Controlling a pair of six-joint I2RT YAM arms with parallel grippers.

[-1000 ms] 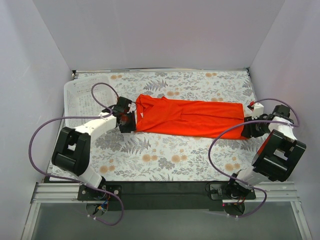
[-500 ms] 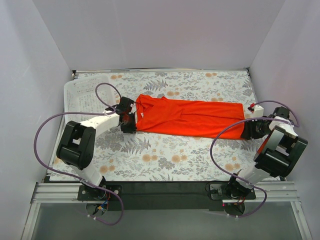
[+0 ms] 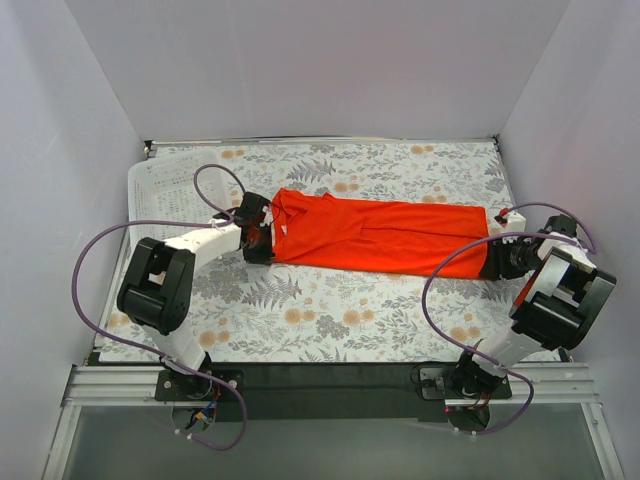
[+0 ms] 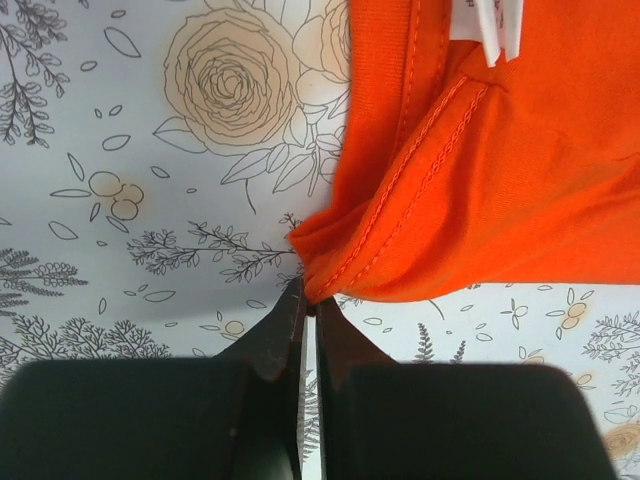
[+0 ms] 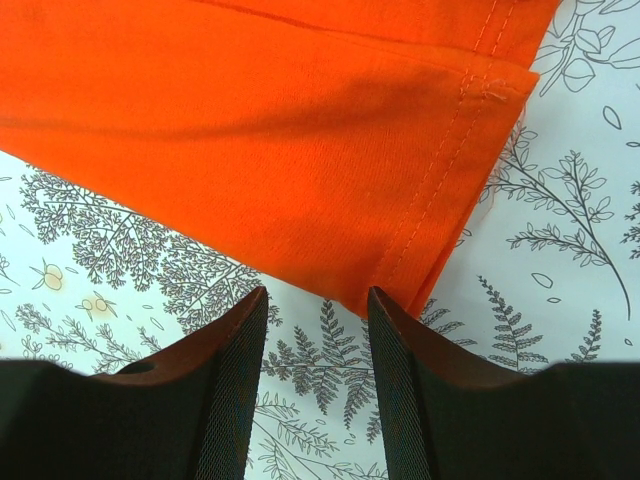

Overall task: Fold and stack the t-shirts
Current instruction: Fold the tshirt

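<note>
The t-shirt (image 3: 380,232) lies as a long narrow band across the middle of the table (image 3: 330,320), collar end toward the left edge and hem end close to the right edge. It looks already folded in lengthwise. As I judge it, the crosswise folds are left to do, and no stack has been begun.

The left gripper (image 4: 308,300) is pressed together at the collar-end corner, where the cloth puckers to a point at its tips, so it appears to pinch the fabric. The right gripper (image 5: 315,300) is spread, with the hem corner just ahead of its fingers and nothing held.

Count: one t-shirt, two grippers, and one white perforated basket (image 3: 160,200) at the far left corner.
</note>
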